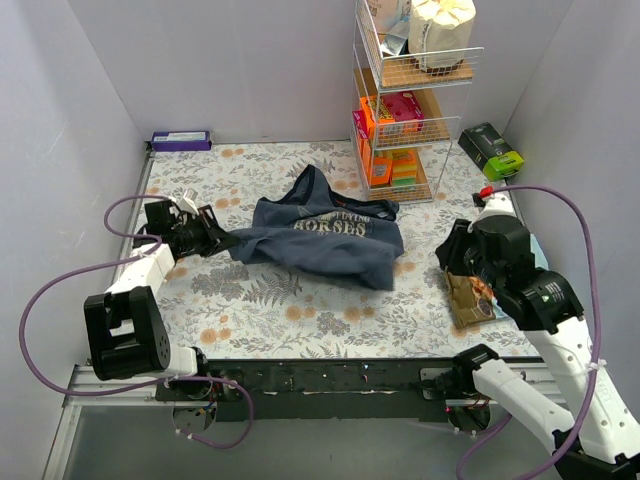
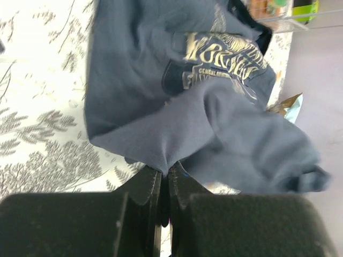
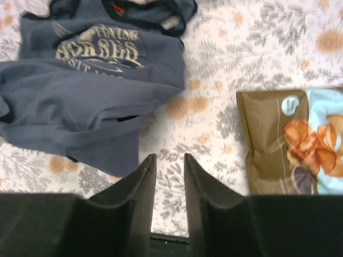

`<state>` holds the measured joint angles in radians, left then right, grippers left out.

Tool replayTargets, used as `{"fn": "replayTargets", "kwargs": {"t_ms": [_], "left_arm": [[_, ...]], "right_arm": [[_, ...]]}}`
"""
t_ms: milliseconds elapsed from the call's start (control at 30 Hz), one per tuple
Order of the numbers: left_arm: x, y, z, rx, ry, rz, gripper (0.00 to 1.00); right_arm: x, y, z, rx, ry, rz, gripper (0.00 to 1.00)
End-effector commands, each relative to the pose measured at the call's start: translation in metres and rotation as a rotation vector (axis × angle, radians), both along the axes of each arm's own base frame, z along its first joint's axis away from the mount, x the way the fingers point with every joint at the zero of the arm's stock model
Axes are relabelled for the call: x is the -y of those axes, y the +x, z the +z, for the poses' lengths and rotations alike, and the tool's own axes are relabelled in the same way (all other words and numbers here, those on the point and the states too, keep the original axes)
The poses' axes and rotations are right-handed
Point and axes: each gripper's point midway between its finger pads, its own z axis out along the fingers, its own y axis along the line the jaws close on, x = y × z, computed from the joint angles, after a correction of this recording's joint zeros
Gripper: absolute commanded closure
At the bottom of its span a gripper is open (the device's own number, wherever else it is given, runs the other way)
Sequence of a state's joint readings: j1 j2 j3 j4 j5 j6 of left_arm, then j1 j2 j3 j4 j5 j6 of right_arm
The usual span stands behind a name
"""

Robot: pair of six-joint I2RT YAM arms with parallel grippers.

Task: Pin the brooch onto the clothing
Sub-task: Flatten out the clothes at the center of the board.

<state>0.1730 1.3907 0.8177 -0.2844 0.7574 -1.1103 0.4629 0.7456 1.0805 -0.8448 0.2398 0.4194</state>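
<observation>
The left gripper (image 2: 165,179) pinches a fold of the navy tank top (image 1: 320,245), which lies crumpled mid-table. The right gripper (image 3: 169,166) hovers empty, fingers slightly apart, beside a snack packet (image 3: 289,144). This looks like the spreading step. No brooch shows, so the next move calls for flattening the cloth.

Flowery worktop (image 1: 290,305), blue top (image 1: 320,245) crumpled in the middle, brown snack bag (image 1: 463,298) at right, wire rack (image 1: 400,185) and green box (image 1: 492,150) upper right, purple box (image 1: 181,140) upper left
</observation>
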Motion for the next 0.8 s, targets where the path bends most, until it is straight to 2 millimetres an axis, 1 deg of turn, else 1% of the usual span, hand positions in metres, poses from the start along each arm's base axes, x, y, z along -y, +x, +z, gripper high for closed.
{"fn": "replayTargets", "kwargs": {"t_ms": [0,33,67,100,133,167,200,233,267,300,333,367,400,467,500,533,567,600,667,700,767], "left_arm": [[-0.001,-0.017,-0.014,0.009,0.008,-0.01,1.0],[0.003,-0.021,-0.015,0.006,-0.011,-0.028,1.0],[0.005,-0.026,-0.019,-0.004,-0.019,-0.034,1.0],[0.006,-0.027,-0.019,0.009,-0.019,-0.038,1.0],[0.006,-0.029,-0.02,0.008,-0.021,-0.039,1.0],[0.007,-0.03,-0.021,0.007,-0.02,-0.041,1.0],[0.007,-0.031,-0.023,0.008,-0.019,-0.042,1.0],[0.007,-0.031,-0.023,0.01,-0.02,-0.041,1.0],[0.008,-0.032,-0.023,0.011,-0.023,-0.044,1.0],[0.008,-0.032,-0.025,0.012,-0.023,-0.047,1.0],[0.009,-0.033,-0.027,0.005,-0.025,-0.047,1.0],[0.009,-0.034,-0.028,-0.002,-0.031,-0.051,1.0],[0.01,-0.034,-0.028,-0.003,-0.033,-0.053,1.0],[0.01,-0.034,-0.029,-0.005,-0.031,-0.057,1.0],[0.01,-0.034,-0.029,-0.004,-0.029,-0.056,1.0],[0.01,-0.034,-0.03,-0.006,-0.029,-0.055,1.0],[0.011,-0.034,-0.029,-0.004,-0.026,-0.056,1.0],[0.01,-0.034,-0.03,-0.005,-0.021,-0.052,1.0],[0.01,-0.034,-0.031,-0.006,-0.017,-0.052,1.0],[0.01,-0.034,-0.032,-0.008,-0.013,-0.051,1.0],[0.01,-0.035,-0.032,-0.009,-0.009,-0.052,1.0]], "right_arm": [[0.001,-0.015,-0.061,-0.178,-0.035,0.003,0.46],[0.0,-0.015,-0.068,-0.19,-0.033,0.006,0.39],[-0.008,-0.013,-0.074,-0.191,-0.008,0.035,0.35],[-0.012,-0.015,-0.087,-0.214,-0.007,0.053,0.27],[-0.016,-0.015,-0.093,-0.225,0.003,0.072,0.25],[-0.027,-0.011,-0.092,-0.208,0.043,0.11,0.24],[-0.033,-0.009,-0.095,-0.206,0.061,0.128,0.22],[-0.037,-0.01,-0.106,-0.231,0.068,0.145,0.22],[-0.05,-0.006,-0.104,-0.218,0.111,0.19,0.22],[-0.057,-0.006,-0.106,-0.219,0.131,0.213,0.22],[-0.063,-0.007,-0.115,-0.236,0.14,0.228,0.23],[-0.074,-0.003,-0.111,-0.205,0.173,0.258,0.23],[-0.086,-0.007,-0.111,-0.205,0.19,0.29,0.23],[-0.101,-0.005,-0.118,-0.195,0.205,0.304,0.23],[-0.115,-0.013,-0.125,-0.214,0.194,0.348,0.23],[-0.124,-0.013,-0.126,-0.206,0.193,0.364,0.24],[-0.128,-0.012,-0.13,-0.2,0.172,0.351,0.24],[-0.142,-0.024,-0.141,-0.228,0.145,0.398,0.23],[-0.156,-0.024,-0.145,-0.225,0.135,0.409,0.23],[-0.165,-0.031,-0.156,-0.253,0.106,0.43,0.23],[-0.173,-0.029,-0.161,-0.239,0.079,0.424,0.23]]}}
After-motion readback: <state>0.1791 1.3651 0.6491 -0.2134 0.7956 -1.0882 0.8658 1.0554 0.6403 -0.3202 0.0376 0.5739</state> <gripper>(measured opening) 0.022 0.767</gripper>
